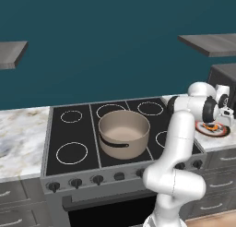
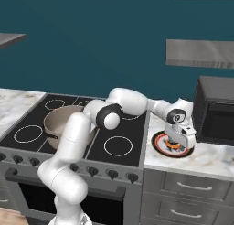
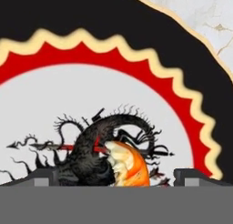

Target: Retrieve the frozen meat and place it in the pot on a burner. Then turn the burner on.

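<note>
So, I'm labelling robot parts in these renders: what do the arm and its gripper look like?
The white arm is built of smooth rounded segments with dark grey-black joint caps. Its gripper is a boxy white-and-grey hand with two small dark finger tips. No cables or markings are visible.

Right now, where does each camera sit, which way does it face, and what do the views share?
Left base view: behind the arm's left, facing the stove and pot; arm rises lower right.
Right base view: behind its right, facing the stove, plate and microwave; arm rises lower left.
Hand view: on the hand, close over the plate; open fingers straddle the frozen meat.
Both base views share the pot and plate.
</note>
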Tool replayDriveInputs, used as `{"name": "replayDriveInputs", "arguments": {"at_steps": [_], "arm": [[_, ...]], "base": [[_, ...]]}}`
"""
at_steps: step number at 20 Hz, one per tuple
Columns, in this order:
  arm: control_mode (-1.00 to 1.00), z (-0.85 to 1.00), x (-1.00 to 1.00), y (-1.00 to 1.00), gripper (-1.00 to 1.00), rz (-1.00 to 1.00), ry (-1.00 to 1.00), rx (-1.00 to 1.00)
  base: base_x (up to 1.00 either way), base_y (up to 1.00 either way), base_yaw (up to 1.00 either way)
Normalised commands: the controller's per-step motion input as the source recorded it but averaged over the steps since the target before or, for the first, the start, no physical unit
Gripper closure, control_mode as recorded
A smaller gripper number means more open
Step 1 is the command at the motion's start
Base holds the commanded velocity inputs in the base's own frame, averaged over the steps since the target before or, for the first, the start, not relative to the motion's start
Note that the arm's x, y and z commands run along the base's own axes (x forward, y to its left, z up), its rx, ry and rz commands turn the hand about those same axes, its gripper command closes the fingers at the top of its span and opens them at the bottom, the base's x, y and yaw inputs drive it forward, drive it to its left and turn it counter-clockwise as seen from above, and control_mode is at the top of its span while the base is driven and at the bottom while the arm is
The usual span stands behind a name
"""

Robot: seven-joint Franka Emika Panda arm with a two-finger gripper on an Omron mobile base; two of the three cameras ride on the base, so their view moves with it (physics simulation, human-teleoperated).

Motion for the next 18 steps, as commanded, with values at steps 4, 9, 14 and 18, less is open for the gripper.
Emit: {"name": "replayDriveInputs", "arguments": {"at_steps": [4,9,14,18], "arm": [[-1.0,-0.16,0.0,0.0,1.0,0.0,0.0,0.02],[-1.0,-0.15,0.0,0.0,1.0,0.0,0.0,0.02],[-1.0,-0.08,0.0,0.0,1.0,-0.01,0.0,0.0],[-1.0,0.0,0.0,-0.13,1.0,-0.09,0.0,0.0]], "base": [[0.0,0.0,0.0],[0.0,0.0,0.0],[0.0,0.0,0.0],[0.0,0.0,0.0]]}}
